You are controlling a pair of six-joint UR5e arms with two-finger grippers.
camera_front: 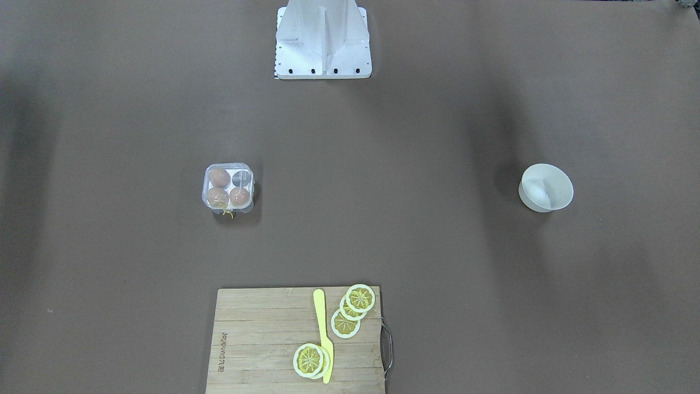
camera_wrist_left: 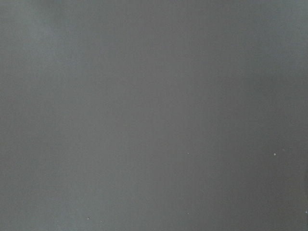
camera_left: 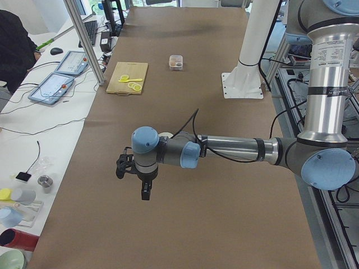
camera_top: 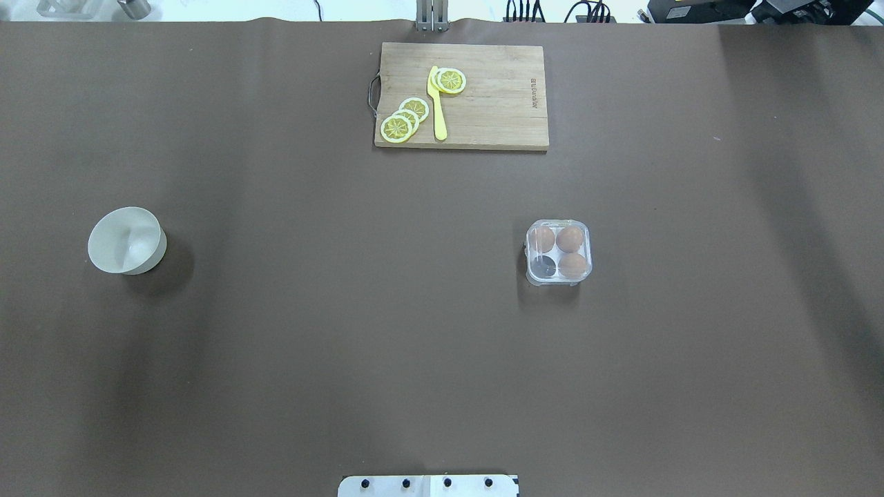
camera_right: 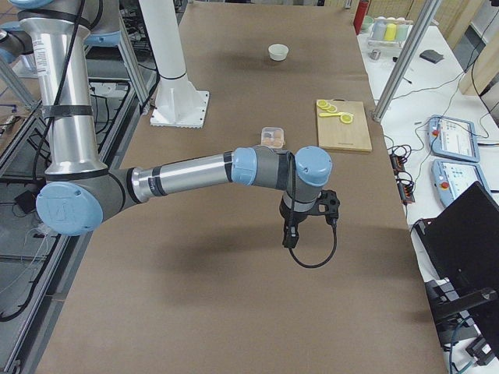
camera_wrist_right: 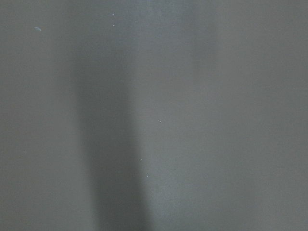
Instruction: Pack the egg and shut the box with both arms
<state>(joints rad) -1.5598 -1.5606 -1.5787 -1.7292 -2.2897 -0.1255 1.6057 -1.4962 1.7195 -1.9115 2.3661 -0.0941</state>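
Our right tool (camera_right: 287,241) hangs over the bare desk (camera_top: 345,310). We cannot tell whether it is open or closed, and the same goes for the left tool (camera_left: 145,195). The box (camera_top: 558,252) sits inward of the right tool, toward the desk's middle. It holds three brown eggs (camera_top: 570,239), with one cell empty. We judge the right arm to be the nearer one. A white bowl (camera_top: 157,250) stands well off toward the left tool.
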